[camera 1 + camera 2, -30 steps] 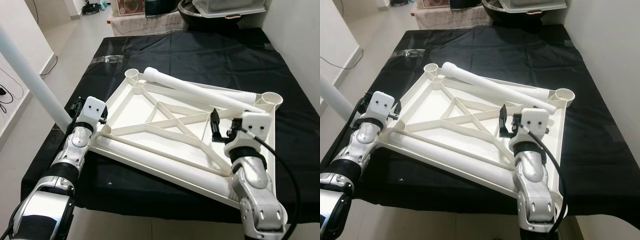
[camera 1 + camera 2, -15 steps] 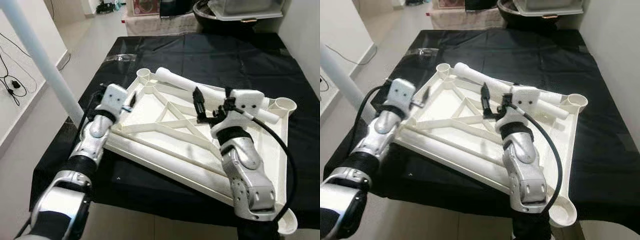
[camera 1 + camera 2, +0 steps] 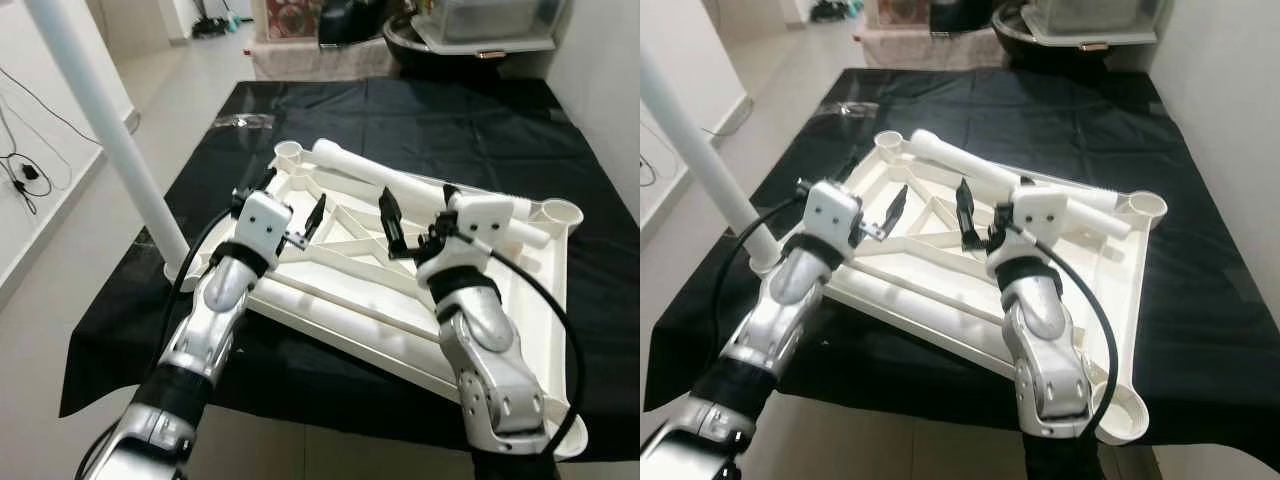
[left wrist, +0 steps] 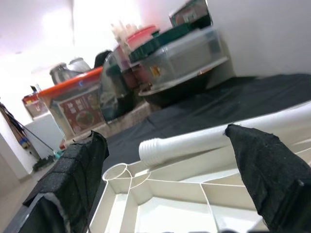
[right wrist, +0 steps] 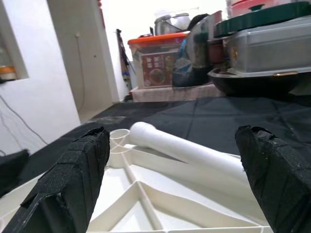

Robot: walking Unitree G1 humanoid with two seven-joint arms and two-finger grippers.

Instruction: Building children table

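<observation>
1. Left pincer (image 3: 300,220) and right pincer (image 3: 398,222) are both hovering wide open and empty over the upturned tabletop (image 3: 330,290), apparently lining up on the loose leg (image 3: 400,182).
2. That leg is lying across the tabletop's far edge, unmounted.
3. The tabletop is lying ribs-up on the black-covered bench (image 3: 420,110), exposing the corner socket (image 3: 289,152).
4. One mounted leg (image 3: 100,130) is rising at left.

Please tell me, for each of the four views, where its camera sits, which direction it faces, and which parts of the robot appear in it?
Left eye: head, looking down at the white tabletop on a black cloth; both arms show.
Right eye: the same scene, both arms.
Left wrist: looks along the open left gripper at the loose leg.
Right wrist: looks along the open right gripper.
Both wrists share the leg and storage boxes.
</observation>
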